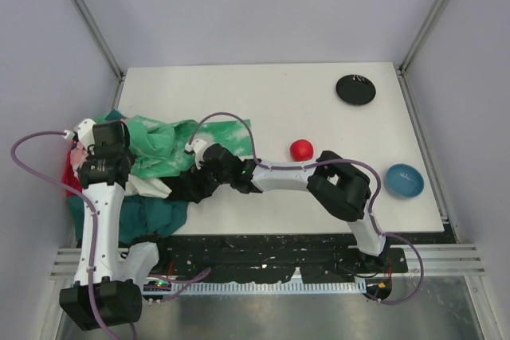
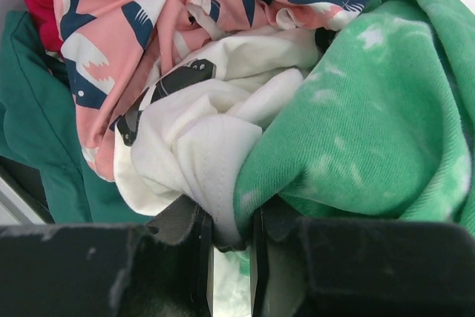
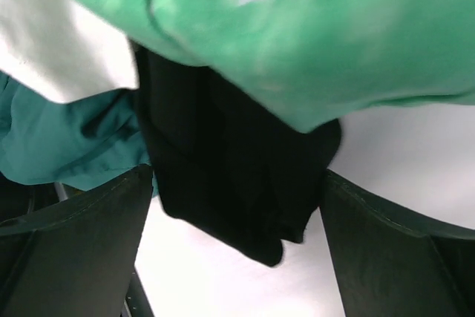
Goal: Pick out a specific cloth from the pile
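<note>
The pile point(image 1: 155, 145) lies at the table's left edge: mint-green tie-dye, dark teal, pink patterned, red and white pieces. The black cloth point(image 1: 190, 187) sticks out from under the tie-dye cloth at the pile's right side, its end on the table. In the right wrist view the black cloth point(image 3: 223, 161) hangs between the fingers of my right gripper point(image 3: 236, 183), which is wide open around it. From above, my right gripper point(image 1: 199, 171) sits at the pile's right edge. My left gripper point(image 2: 226, 250) is shut on a fold of white cloth point(image 2: 200, 154) and tie-dye cloth point(image 2: 371, 131).
A red ball point(image 1: 301, 149) lies mid-table, just beyond my right forearm. A black dish point(image 1: 355, 89) sits at the back right and a blue bowl point(image 1: 404, 180) at the right edge. Dark teal cloth point(image 3: 59, 139) lies left of the black cloth.
</note>
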Motion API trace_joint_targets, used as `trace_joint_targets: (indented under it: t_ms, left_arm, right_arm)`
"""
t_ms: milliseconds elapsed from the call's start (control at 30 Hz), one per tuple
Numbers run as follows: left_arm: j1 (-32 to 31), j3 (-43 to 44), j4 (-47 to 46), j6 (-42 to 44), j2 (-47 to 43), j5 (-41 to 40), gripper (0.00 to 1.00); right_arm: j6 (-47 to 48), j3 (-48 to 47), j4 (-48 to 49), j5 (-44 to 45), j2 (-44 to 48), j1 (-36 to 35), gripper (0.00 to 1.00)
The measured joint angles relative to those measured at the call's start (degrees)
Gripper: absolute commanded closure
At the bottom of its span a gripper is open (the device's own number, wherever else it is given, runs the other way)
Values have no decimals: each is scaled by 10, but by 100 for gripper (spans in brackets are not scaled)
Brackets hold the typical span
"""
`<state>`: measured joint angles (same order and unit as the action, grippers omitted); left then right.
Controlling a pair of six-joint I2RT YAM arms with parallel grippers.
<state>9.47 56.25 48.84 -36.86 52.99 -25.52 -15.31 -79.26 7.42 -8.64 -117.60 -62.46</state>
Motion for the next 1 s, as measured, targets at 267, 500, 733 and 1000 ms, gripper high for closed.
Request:
trace_joint_targets:
  t_ms: [267,500,733,1000]
  left_arm:
    - [6,0,0,1,0,7,100]
    - [12,0,0,1,-2,7,100]
    - [12,-19,-14,-11,-2,12,100]
    - [10,-76,-66,-46,35,36,100]
  right_arm:
    - [-9,-15,-1,-31,-45,-39,79]
    - [26,33,-38,93,22,-37,94]
    - [126,38,-116,239,268,-12,95]
    - [201,-163,-284,245,366,58,95]
